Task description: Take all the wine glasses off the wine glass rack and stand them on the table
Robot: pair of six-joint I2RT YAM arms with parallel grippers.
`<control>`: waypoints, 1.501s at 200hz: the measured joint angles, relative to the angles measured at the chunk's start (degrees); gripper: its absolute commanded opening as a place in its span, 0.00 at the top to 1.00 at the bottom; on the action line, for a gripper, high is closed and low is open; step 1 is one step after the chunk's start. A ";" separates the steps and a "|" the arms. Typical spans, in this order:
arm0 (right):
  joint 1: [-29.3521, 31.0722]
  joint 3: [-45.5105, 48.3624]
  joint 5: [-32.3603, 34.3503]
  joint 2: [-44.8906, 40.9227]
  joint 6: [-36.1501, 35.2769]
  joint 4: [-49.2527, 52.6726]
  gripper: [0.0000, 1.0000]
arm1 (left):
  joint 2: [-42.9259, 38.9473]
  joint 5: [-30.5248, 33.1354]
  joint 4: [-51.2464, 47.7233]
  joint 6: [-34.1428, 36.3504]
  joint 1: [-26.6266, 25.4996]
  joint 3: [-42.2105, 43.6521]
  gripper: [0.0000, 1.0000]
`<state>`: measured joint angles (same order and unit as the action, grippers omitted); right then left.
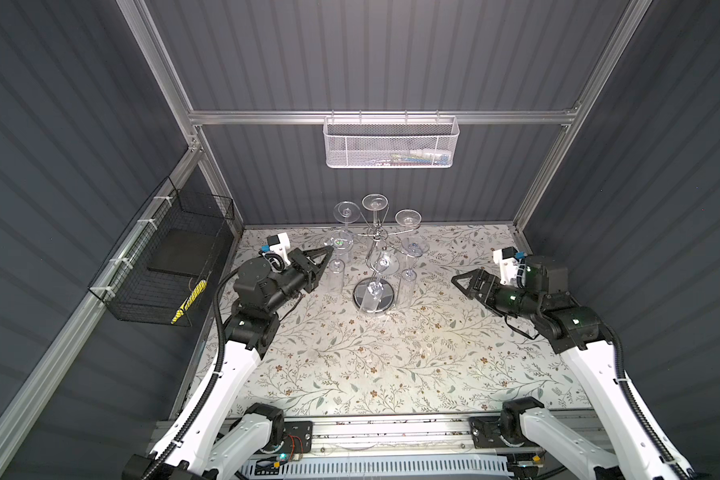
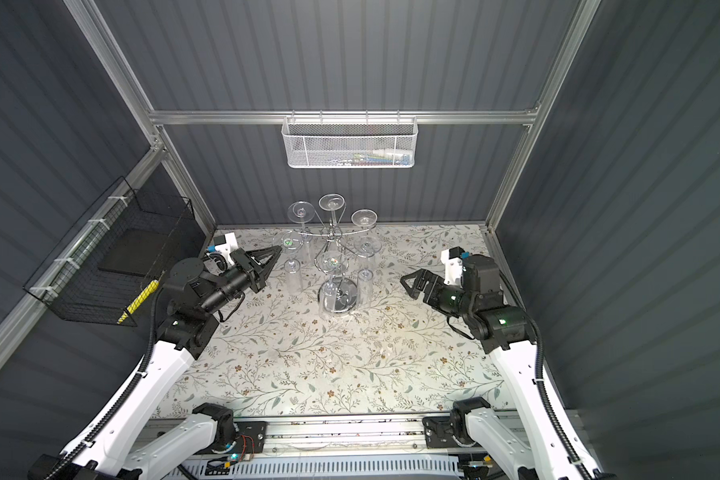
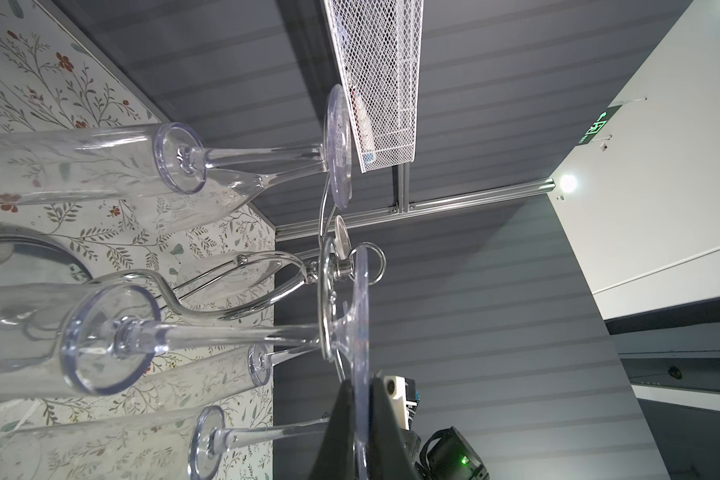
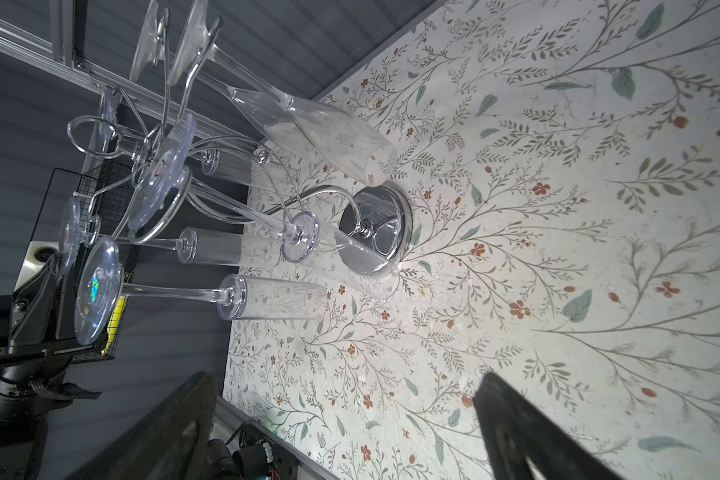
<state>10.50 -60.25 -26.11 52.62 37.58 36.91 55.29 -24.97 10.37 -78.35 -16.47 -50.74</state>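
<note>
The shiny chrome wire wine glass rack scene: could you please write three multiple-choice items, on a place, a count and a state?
1. Where does the white mesh basket hang?
A. on the back rail
B. on the left wall
C. on the table

2. How many clear wine glasses hang on the shiny chrome wire wine glass rack?
A. four
B. six
C. eight

3. How do the fingers of the left gripper stand?
A. wide open
B. closed on a hanging glass's round foot
C. closed on the rack's base

Answers:
1 A: its hooks sit over that rail.
2 B: six round feet show in both top views.
3 B: the left wrist view shows the foot's edge pinched between them.
</note>
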 measured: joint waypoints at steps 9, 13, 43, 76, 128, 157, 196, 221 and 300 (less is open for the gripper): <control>0.00 0.00 0.00 0.00 0.02 0.00 0.01 | 0.00 0.00 0.00 -0.09 0.00 0.00 1.00; 0.00 0.00 0.00 0.00 0.02 0.00 0.01 | 0.00 0.07 0.00 -0.13 0.00 0.00 1.00; 0.00 0.00 0.00 -0.02 0.37 0.00 0.01 | -0.11 0.61 -0.02 -0.20 0.00 0.00 1.00; 0.00 0.00 0.00 -0.11 0.81 0.00 0.01 | -0.13 1.20 0.00 -0.20 0.00 -1.07 1.00; 0.00 0.00 0.00 -0.79 0.98 0.04 0.01 | 1.66 1.22 0.42 -0.17 0.00 -4.28 1.00; 0.00 0.02 0.02 -1.22 0.98 0.11 0.01 | 3.13 1.18 0.37 -0.13 0.00 -5.31 1.00; 0.00 0.02 0.00 -1.60 0.98 0.39 0.01 | 4.87 0.90 -0.09 0.28 0.00 -6.58 1.00; 0.00 0.02 0.00 -1.81 0.98 0.50 0.01 | 6.29 0.15 -0.24 0.35 0.00 -7.78 1.00; 0.00 0.02 0.00 -2.14 1.01 0.59 0.01 | 9.94 -4.48 -1.53 1.18 0.00 -11.06 1.00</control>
<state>10.50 -60.23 -26.11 50.48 38.59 37.50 65.23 -29.45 8.84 -77.17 -16.47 -61.80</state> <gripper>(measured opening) 0.989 0.079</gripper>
